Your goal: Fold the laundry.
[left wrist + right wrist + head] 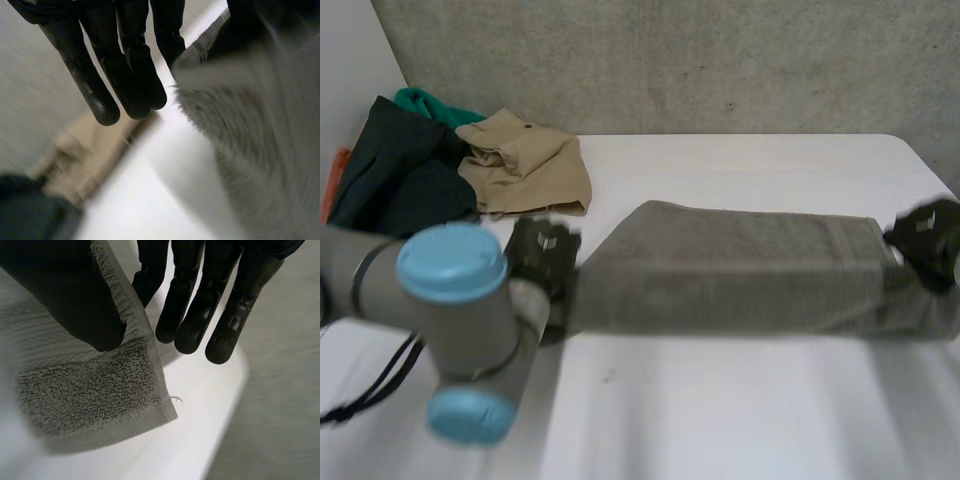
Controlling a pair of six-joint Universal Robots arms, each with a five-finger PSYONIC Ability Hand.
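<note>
Seen from the head, the towel (730,265) spans 9 to 3 o'clock over the surface (740,160), pinched by your left hand (545,250) and right hand (928,238); pull unevenly and the fold skews. At the left wrist the pinch takes only the edge, other fingers (135,75) straight, so a tug could free it. At the right wrist the thumb (75,295) clamps just a corner, which may slip.

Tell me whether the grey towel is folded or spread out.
Stretched out: the towel is held between left hand and right hand, each pinching an end. Whether it's doubled, cannot tell.
</note>
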